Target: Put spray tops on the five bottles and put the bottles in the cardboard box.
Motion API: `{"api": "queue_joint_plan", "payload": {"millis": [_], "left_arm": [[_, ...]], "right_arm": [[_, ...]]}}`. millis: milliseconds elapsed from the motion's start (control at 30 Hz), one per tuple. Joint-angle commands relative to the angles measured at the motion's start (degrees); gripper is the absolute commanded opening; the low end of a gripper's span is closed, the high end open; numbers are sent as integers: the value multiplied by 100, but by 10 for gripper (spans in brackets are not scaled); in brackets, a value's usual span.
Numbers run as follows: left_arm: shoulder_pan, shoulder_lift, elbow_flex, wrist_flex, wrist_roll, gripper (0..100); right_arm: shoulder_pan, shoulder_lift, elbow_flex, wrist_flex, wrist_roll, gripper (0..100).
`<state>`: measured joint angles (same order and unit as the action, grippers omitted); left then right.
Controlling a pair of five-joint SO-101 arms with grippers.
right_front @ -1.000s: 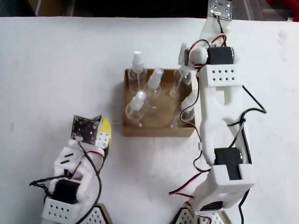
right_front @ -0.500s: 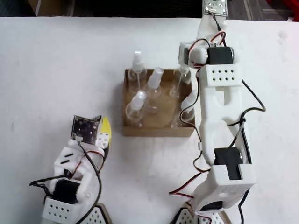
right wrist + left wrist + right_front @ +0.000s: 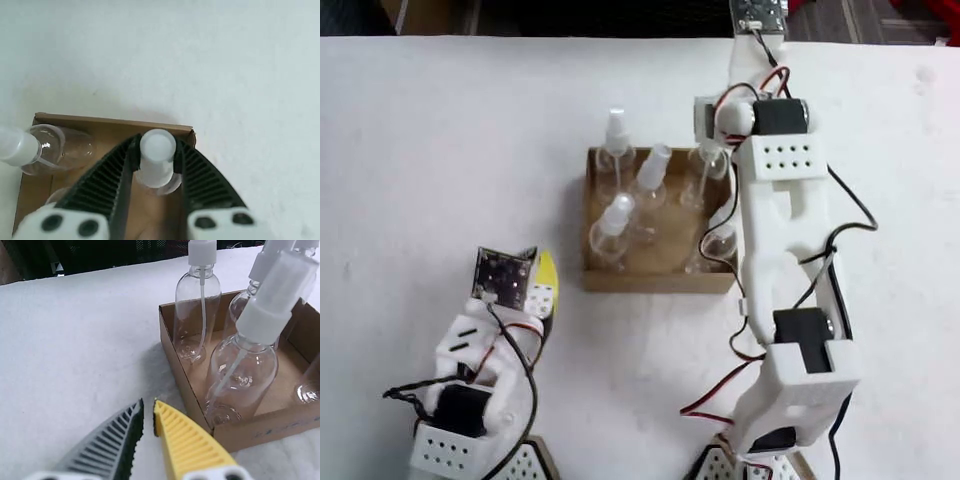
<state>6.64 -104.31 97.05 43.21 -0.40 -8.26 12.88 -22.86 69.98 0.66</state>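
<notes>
1. At the box's far right corner, the right gripper (image 3: 157,143) has its fingers closed on the spray top (image 3: 157,152) of a bottle (image 3: 705,172). One finger sits on each side, with the top roughly centred between them.
2. That bottle stands upright inside the box (image 3: 660,279), tight in the corner. Its long axis is vertical and runs straight down from the gripper.
3. Four other bottles (image 3: 611,228) stand in the box too. All four show tops; one is close by the arm. Looks like the last placement.
4. Next move, as I read it: open, then back off straight up along the bottle's axis. Sideways drag could tip it into the neighbour just beside it.
5. Left gripper (image 3: 148,409) sits low near the box's front left corner, fingers all but closed on nothing. The right arm is the one on the bottle.
</notes>
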Motion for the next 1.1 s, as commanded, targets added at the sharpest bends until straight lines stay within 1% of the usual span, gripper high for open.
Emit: {"api": "queue_joint_plan", "payload": {"millis": [0,133,233,300,667,733,900,967,1067], "left_arm": [[84,-48,-9,18,-70,42],[84,-48,-9,18,-70,42],[84,-48,-9,18,-70,42],[84,-48,-9,18,-70,42],[84,-48,-18,18,-70,42],[84,-48,-18,18,-70,42],[84,-48,-18,18,-70,42],[84,-48,-18,18,-70,42],[84,-48,-18,18,-70,42]], "right_arm": [[-31,40,-114,-13,97,16],[-57,40,-132,171,114,16],[-57,57,-132,207,448,16],[-22,84,-132,189,536,16],[-66,31,-141,215,580,24],[-66,22,-141,224,580,60],[-66,-84,-132,224,545,214],[-66,-189,-132,224,571,231],[-66,-391,-132,224,580,217]]}}
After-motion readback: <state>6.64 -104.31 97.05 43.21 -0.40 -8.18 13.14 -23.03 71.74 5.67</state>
